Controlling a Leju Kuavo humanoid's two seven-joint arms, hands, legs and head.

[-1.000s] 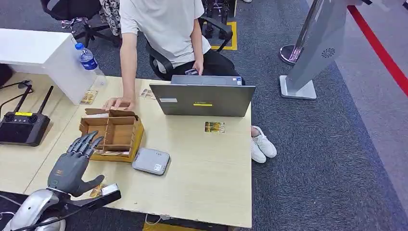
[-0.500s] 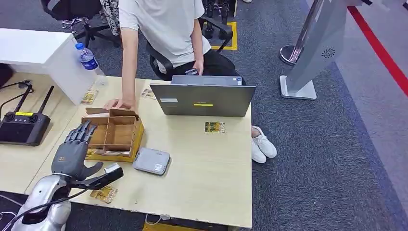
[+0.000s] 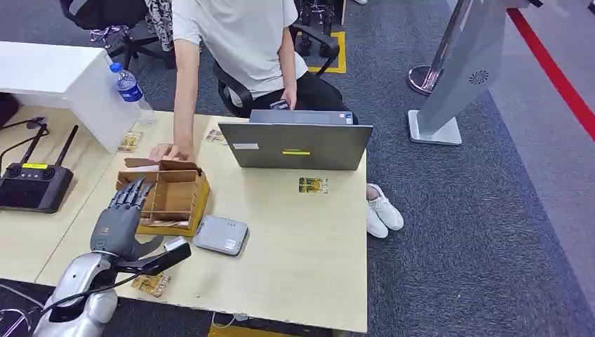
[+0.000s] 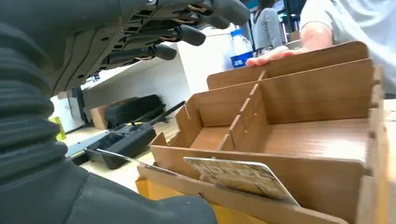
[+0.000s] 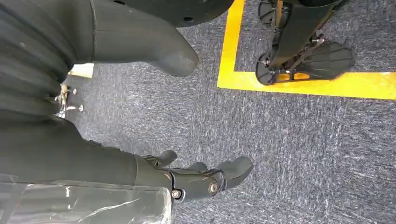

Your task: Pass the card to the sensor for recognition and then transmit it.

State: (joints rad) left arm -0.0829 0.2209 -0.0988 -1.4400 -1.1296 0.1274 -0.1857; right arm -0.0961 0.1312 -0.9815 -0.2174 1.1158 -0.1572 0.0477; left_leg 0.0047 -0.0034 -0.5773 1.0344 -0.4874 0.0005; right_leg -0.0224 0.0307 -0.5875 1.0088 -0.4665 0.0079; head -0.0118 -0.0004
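My left robot hand (image 3: 119, 223) has travelled forward across the bench (image 3: 302, 246) over the last second and now hovers, fingers spread and empty, at the near edge of the wooden box (image 3: 172, 196). A card (image 4: 240, 175) leans in the slot close to its thumb; the sensor (image 3: 220, 234) sits beside its thumb. Right robot hand (image 5: 201, 179) hangs loosely curled, seemingly empty. Next comes the pick.

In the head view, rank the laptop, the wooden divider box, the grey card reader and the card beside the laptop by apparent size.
1. laptop
2. wooden divider box
3. grey card reader
4. card beside the laptop
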